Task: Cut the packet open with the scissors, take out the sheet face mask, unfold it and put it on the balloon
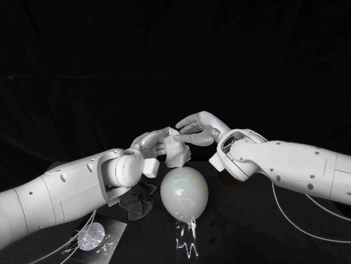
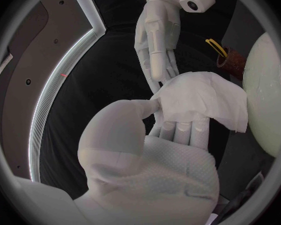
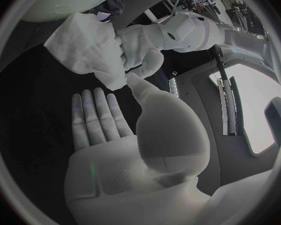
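Observation:
The white sheet face mask (image 1: 175, 152) hangs folded above the pale balloon (image 1: 184, 192). My left hand (image 1: 150, 144) holds it: in the left wrist view the mask (image 2: 206, 101) lies over that hand's fingers (image 2: 178, 127) with the thumb pressed on its edge. My right hand (image 1: 195, 131) faces it from the other side. In the right wrist view its fingers (image 3: 93, 115) lie flat and apart, and only the thumb tip reaches the lower corner of the mask (image 3: 87, 45). The balloon (image 2: 268, 85) is close beside the mask.
A crumpled dark thing (image 1: 137, 201) lies left of the balloon. A shiny round object (image 1: 92, 236) and thin white cables sit near the front left. A yellow-handled tool (image 2: 215, 46) stands in a dark holder beyond the mask.

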You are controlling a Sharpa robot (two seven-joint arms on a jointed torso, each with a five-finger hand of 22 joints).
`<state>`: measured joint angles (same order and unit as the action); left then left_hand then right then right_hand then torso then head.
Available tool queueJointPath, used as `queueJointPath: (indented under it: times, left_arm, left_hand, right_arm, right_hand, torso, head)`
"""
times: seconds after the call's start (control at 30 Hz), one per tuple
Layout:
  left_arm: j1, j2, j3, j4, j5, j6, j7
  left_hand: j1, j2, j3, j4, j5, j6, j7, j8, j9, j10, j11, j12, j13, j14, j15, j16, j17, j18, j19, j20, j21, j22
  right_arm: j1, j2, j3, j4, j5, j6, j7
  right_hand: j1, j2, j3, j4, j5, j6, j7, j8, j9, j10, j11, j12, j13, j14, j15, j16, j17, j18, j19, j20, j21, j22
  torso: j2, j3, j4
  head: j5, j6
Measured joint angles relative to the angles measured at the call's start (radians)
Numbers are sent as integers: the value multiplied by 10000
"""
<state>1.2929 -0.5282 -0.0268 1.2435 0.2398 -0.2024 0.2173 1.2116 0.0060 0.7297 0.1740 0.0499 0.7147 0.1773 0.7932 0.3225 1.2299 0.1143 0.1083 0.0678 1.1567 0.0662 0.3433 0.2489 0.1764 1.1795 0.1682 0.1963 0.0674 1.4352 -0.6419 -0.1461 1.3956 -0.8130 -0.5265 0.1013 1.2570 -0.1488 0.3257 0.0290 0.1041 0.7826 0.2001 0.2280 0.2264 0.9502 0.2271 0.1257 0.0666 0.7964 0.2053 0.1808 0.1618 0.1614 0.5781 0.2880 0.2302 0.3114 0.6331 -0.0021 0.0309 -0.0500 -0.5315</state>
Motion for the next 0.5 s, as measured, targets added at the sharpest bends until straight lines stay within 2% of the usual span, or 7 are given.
queueJointPath:
  times: [0.2,0.23,0.33,0.43,0.5]
  left_arm:
    - [0,-10,0,21,-187,9,34]
    - [0,-11,0,25,-211,11,38]
    - [0,-15,0,42,-287,17,52]
    - [1,-14,0,52,-353,26,67]
    - [2,-12,0,56,-404,34,83]
  left_hand:
    - [0,0,-29,-29,0,35,35,-42,-27,0,0,-40,0,-1,1,0,-1,-9,0,0,-38,0]
    - [0,0,-29,-29,0,35,35,-49,-29,0,0,-40,0,-1,1,0,-1,-60,-1,0,-38,0]
    - [0,0,-29,-29,0,71,-1,-50,-29,0,0,-40,0,-1,2,-39,-2,-64,-1,0,-38,0]
    - [0,0,-57,-1,0,70,-1,-50,-46,0,0,-40,-1,-2,2,-39,-3,-67,-1,0,-38,0]
    - [0,0,-57,-1,0,70,-1,-64,-48,-1,0,-50,0,-2,3,-39,-3,-68,-1,0,-38,0]
  right_arm:
    - [-18,155,0,-186,142,-7,-11]
    - [-21,168,0,-203,173,-5,-17]
    - [-28,198,0,-218,284,5,-29]
    - [-30,210,0,-208,380,15,-32]
    - [-31,218,0,-204,457,24,-35]
  right_hand:
    - [-60,60,-196,196,-2,45,-1,0,-35,0,0,76,0,-19,-19,127,0,-2,38,37,0,-45]
    - [-60,70,-240,240,-2,104,17,0,-38,0,0,130,0,-35,-36,184,0,-2,40,36,-9,-59]
    - [46,266,-373,377,-2,357,62,0,-48,94,-94,322,1,-35,-36,368,9,-3,78,-2,-48,-107]
    - [225,577,-288,598,-257,634,129,0,-84,263,-247,511,6,38,-109,599,24,-5,142,18,-48,-159]
    - [297,649,-234,652,-383,721,174,-1,-95,346,-266,553,6,76,-146,672,23,-6,184,0,-48,-162]
  torso:
    - [-2,-3,-5]
    - [-3,-2,-6]
    - [-8,0,-11]
    - [-10,5,-15]
    - [-12,7,-17]
  head:
    - [10,-10]
    - [10,-9]
    - [11,-5]
    - [18,-4]
    - [18,-3]
